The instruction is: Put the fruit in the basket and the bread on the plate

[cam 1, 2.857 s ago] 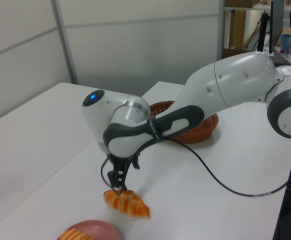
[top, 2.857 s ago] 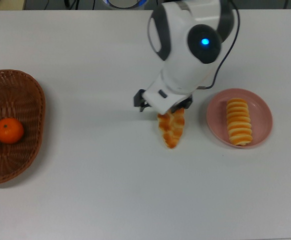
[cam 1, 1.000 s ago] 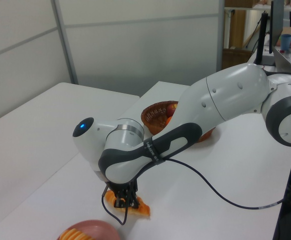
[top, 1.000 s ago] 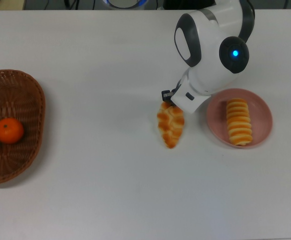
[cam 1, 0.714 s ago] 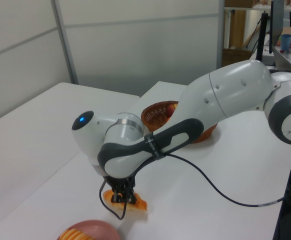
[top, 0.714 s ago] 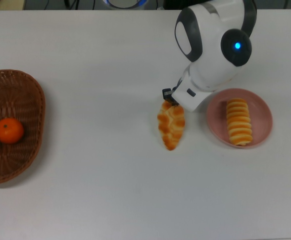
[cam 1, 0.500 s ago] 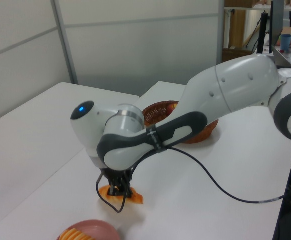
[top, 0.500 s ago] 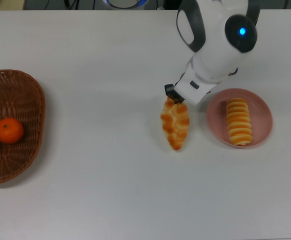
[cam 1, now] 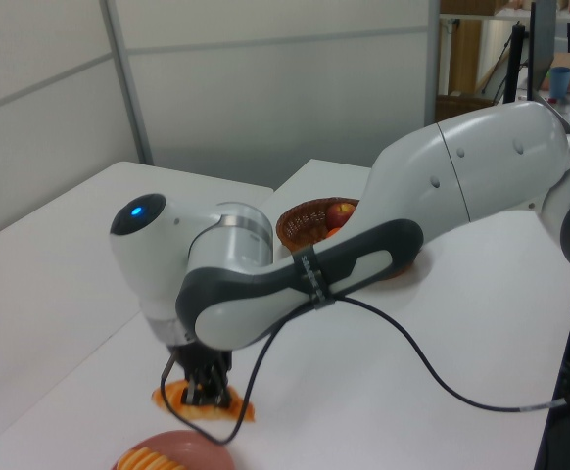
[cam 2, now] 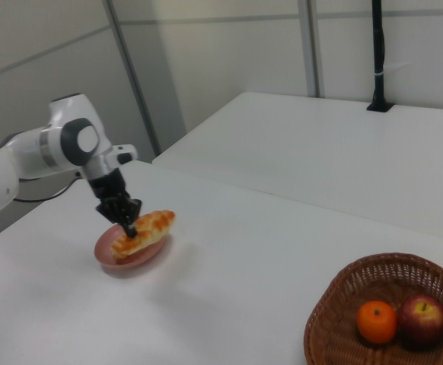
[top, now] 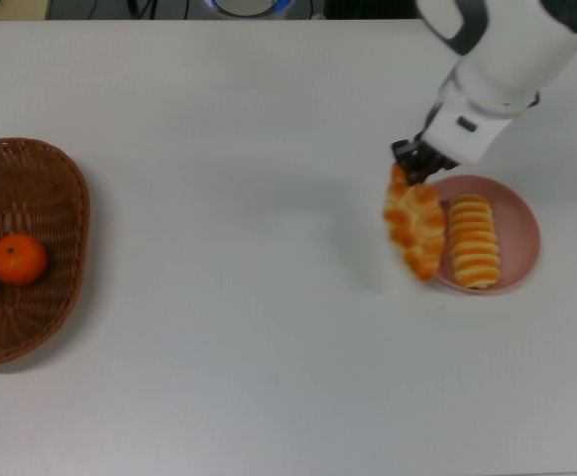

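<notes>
The jaws are clamped on one end of the braided pastry (top: 414,230), which is held in the air at the rim of the pink plate (top: 521,213). The ridged roll (top: 474,241) is seen on the plate; mandarin (top: 18,258) and apple (cam 2: 424,319) sit in the basket (top: 41,188).

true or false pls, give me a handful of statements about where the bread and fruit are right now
1. The gripper holds the braided pastry lifted off the table. True.
2. The plate is empty. False: the ridged roll lies on it.
3. The mandarin and the apple sit in the basket. True.
4. The pastry lies inside the basket. False: it hangs by the plate's edge.
5. The mandarin sits on the plate. False: it is in the basket.
</notes>
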Robot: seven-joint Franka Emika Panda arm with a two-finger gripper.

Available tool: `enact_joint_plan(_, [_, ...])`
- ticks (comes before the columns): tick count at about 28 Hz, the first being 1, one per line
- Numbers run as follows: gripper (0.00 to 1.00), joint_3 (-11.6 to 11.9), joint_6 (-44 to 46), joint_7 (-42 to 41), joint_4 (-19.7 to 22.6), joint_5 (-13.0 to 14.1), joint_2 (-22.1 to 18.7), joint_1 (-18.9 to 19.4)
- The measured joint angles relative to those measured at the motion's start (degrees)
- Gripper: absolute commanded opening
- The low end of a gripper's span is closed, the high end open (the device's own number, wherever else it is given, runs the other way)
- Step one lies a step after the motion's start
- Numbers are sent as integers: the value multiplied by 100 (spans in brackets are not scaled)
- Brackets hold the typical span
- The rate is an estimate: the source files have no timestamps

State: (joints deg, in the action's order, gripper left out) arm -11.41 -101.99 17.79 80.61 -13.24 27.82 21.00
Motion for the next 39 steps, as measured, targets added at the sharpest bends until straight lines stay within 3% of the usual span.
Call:
enact_joint_plan(3, [0,-198,0,56,-1,0,3,51])
enact_joint_plan(4, [14,-247,0,64,-1,0,5,66])
enact_joint_plan(5, [36,-284,0,64,-1,-1,10,90])
enact_joint_plan(7, [100,-338,0,64,3,-1,22,150])
enact_joint_plan(13, [100,-359,-3,72,4,-7,47,286])
enact_joint_plan(27, [100,-211,-6,71,-115,-7,-83,141])
enact_joint_plan(33, [100,-175,222,72,-158,40,-486,-239])
enact_joint_plan(39, [100,-162,873,32,-161,210,-952,-972])
